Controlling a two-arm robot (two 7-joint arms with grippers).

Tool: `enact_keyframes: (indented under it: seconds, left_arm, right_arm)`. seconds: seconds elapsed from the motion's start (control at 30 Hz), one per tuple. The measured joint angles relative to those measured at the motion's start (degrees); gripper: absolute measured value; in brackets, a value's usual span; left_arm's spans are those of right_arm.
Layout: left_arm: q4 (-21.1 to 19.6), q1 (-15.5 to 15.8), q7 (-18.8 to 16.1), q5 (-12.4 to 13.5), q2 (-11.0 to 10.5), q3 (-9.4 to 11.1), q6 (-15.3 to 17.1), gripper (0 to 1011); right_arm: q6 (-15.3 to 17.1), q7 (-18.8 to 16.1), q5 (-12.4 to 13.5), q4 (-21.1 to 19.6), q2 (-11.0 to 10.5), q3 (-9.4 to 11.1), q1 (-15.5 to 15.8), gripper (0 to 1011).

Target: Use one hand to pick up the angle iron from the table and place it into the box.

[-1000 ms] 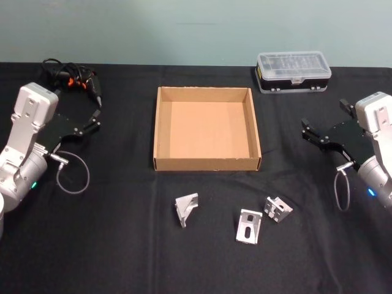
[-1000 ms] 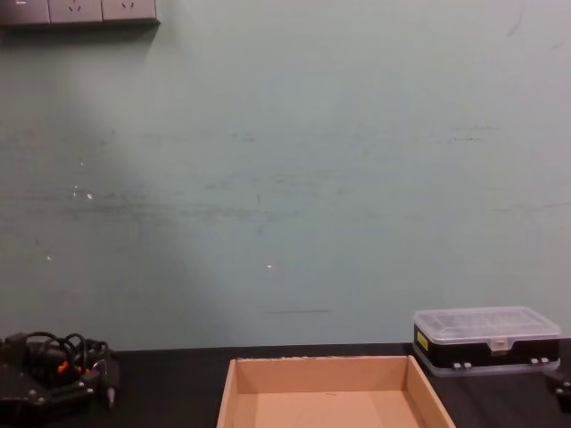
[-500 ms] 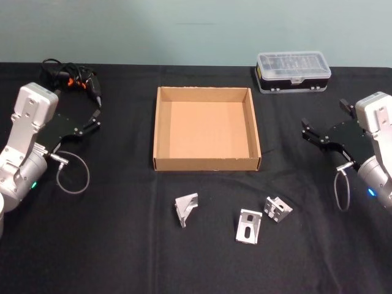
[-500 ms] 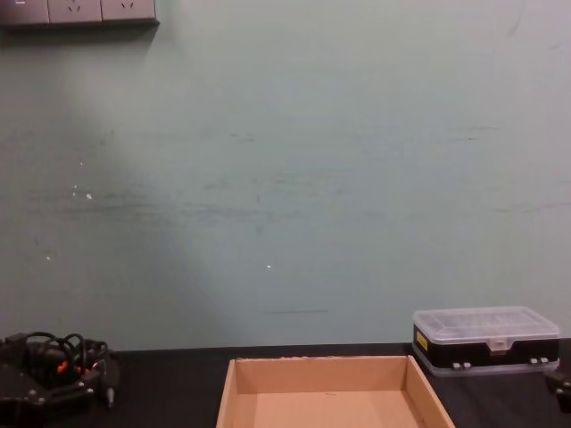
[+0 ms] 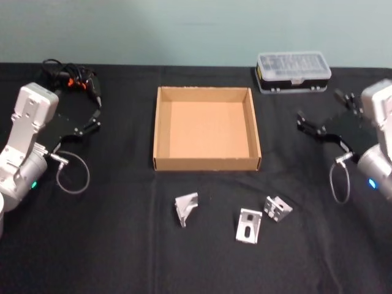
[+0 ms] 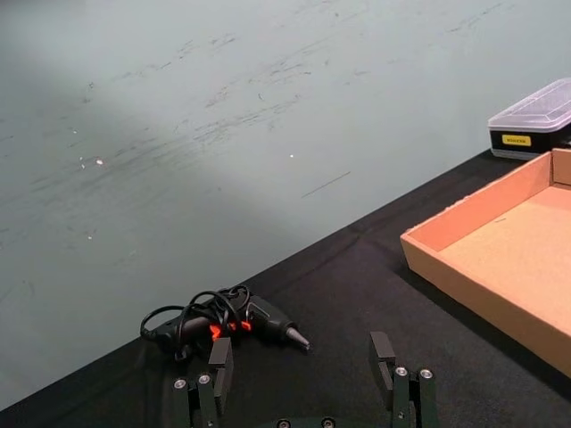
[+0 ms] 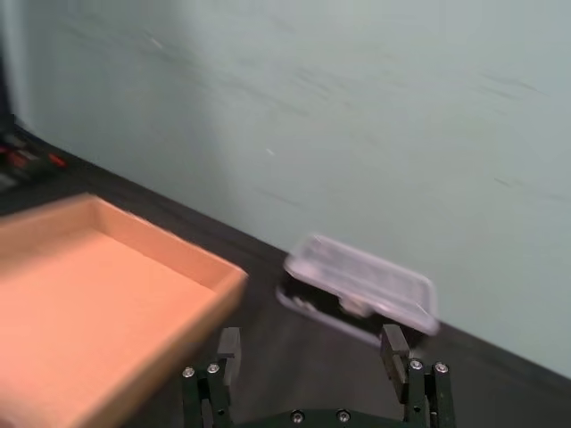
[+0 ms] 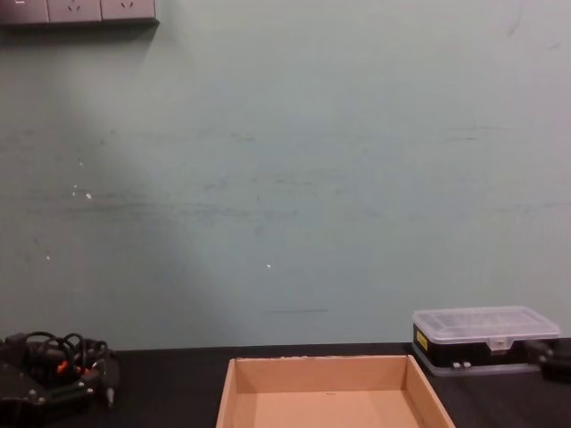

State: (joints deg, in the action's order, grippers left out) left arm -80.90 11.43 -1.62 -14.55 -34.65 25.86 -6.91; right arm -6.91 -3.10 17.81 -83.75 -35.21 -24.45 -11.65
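The right end effector [image 5: 318, 105], spread wide and empty, sits higher in the head view than a moment ago. The left end effector [image 5: 95, 119] hangs parked, also open and empty. Three angle irons [image 5: 248, 226] lie on the tabletop [image 5: 122, 245] before the one box [image 5: 207, 163], well apart from both and nearer the robot.

Bare table [image 5: 122, 245] around 3 angle irons [image 5: 248, 225], box [image 5: 206, 163] open-topped, low walls, black case [image 5: 294, 72] behind
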Motion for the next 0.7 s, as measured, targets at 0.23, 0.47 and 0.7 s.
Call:
enact_keyframes:
  seconds: [0.23, 0.47, 0.7]
  left_arm:
    - [0.00, 0.00, 0.00, 0.00, 0.00, 0.00, 0.00, 1000]
    - [0.00, 0.00, 0.00, 0.00, 0.00, 0.00, 0.00, 1000]
    - [0.00, 0.00, 0.00, 0.00, 0.00, 0.00, 0.00, 1000]
  right_arm:
    - [-0.05, -12.70, 6.92, -3.74, -5.07, 2.54, 0.90, 1003]
    - [-1.13, -27.12, 12.06, -3.84, -11.94, 4.51, 1.54, 1003]
    - [-4.36, -38.97, 13.14, -1.15, -16.70, 4.99, 1.19, 1003]
